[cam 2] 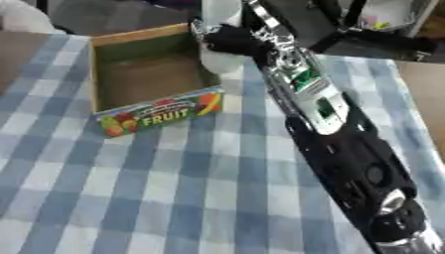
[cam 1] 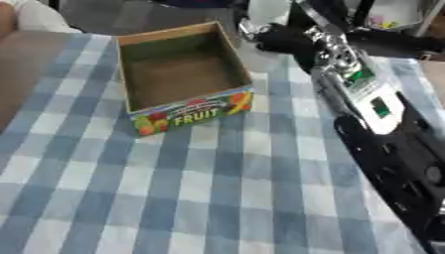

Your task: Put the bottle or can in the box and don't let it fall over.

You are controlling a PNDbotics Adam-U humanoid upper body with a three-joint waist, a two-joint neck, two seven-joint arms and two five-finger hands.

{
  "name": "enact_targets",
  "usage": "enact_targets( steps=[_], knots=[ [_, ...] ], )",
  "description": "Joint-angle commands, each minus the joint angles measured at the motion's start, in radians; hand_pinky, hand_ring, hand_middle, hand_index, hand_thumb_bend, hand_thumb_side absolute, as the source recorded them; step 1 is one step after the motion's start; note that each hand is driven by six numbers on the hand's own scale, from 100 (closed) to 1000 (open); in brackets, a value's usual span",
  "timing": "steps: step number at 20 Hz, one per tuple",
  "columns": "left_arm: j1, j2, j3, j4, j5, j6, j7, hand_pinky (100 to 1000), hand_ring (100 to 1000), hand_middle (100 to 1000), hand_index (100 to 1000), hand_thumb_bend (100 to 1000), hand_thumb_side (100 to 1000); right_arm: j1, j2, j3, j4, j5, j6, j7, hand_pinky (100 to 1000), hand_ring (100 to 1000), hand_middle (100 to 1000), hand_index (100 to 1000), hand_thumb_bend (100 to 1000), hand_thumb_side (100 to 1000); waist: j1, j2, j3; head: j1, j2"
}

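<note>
A: What is lying at the left of the counter?

B: The blue-and-white checked cloth is covering it, and the open cardboard box is sitting on the cloth, its printed front reading "FRUIT". Nothing is showing inside the box but its brown floor.

A: And the bottle?

B: A pale, whitish bottle is held in the air just to the right of the box, at the box's far right corner. It is outside the box and looks upright, though its lower end is blurred against the box wall.

A: Is the robot hand holding it?

B: The right robot hand is wrapping its black fingers round the bottle's middle, just right of the box. Its arm, silver then black, is running from the lower right, well right of the box, up to that corner.

A: The other robot hand?

B: It is not showing in either view.
</note>
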State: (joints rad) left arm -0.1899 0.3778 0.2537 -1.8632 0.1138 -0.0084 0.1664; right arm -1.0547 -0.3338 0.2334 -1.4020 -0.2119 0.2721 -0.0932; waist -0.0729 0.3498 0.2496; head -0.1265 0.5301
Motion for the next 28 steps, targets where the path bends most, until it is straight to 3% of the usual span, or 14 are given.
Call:
enact_targets(
  steps=[1, 9, 15, 16, 18, 19, 20, 24, 28],
  knots=[
    [-0.014, 0.026, -0.002, -0.024, 0.003, -0.002, -0.008, 1000, 489, 598, 751, 793, 381, -0.044, 0.009, -0.017, 0.026, 0.019, -0.026, -0.010, 787, 879, 894, 325, 100, 100, 0.006, -0.011, 0.014, -0.025, -0.023],
    [-0.053, 0.019, -0.021, -0.030, 0.010, -0.006, -0.026, 1000, 488, 597, 750, 794, 381, -0.127, 0.058, -0.026, 0.145, 0.091, -0.079, -0.048, 787, 880, 894, 338, 100, 100, -0.003, 0.019, 0.096, -0.141, -0.053],
    [-0.075, 0.014, -0.033, -0.032, 0.016, -0.005, -0.041, 1000, 487, 596, 750, 794, 380, -0.170, 0.087, -0.029, 0.227, 0.150, -0.132, -0.071, 786, 888, 895, 367, 100, 100, -0.013, 0.034, 0.139, -0.171, -0.073],
    [-0.074, 0.013, -0.033, -0.032, 0.018, -0.005, -0.042, 1000, 487, 596, 750, 795, 379, -0.171, 0.091, -0.028, 0.239, 0.161, -0.137, -0.072, 786, 891, 900, 407, 100, 100, -0.014, 0.035, 0.140, -0.172, -0.076],
    [-0.073, 0.013, -0.031, -0.031, 0.019, -0.005, -0.042, 1000, 487, 596, 750, 795, 379, -0.171, 0.096, -0.025, 0.254, 0.183, -0.149, -0.062, 790, 907, 931, 657, 100, 100, -0.015, 0.038, 0.136, -0.171, -0.077],
    [-0.073, 0.013, -0.030, -0.031, 0.020, -0.005, -0.042, 1000, 487, 596, 750, 794, 378, -0.170, 0.097, -0.023, 0.259, 0.193, -0.158, -0.051, 792, 910, 944, 780, 138, 149, -0.016, 0.039, 0.133, -0.169, -0.076],
    [-0.073, 0.012, -0.030, -0.031, 0.020, -0.005, -0.042, 1000, 486, 596, 750, 794, 378, -0.168, 0.098, -0.023, 0.262, 0.204, -0.168, -0.039, 797, 916, 964, 873, 231, 267, -0.016, 0.039, 0.129, -0.165, -0.075],
    [-0.072, 0.012, -0.029, -0.031, 0.021, -0.003, -0.042, 1000, 486, 595, 750, 795, 377, -0.162, 0.097, -0.032, 0.275, 0.249, -0.208, -0.004, 819, 935, 984, 934, 186, 332, -0.017, 0.038, 0.120, -0.158, -0.074],
    [-0.070, 0.013, -0.027, -0.031, 0.020, -0.003, -0.041, 1000, 486, 595, 750, 802, 374, -0.159, 0.095, -0.040, 0.279, 0.277, -0.223, 0.014, 819, 934, 965, 931, 206, 302, -0.015, 0.034, 0.118, -0.151, -0.069]
  ],
)
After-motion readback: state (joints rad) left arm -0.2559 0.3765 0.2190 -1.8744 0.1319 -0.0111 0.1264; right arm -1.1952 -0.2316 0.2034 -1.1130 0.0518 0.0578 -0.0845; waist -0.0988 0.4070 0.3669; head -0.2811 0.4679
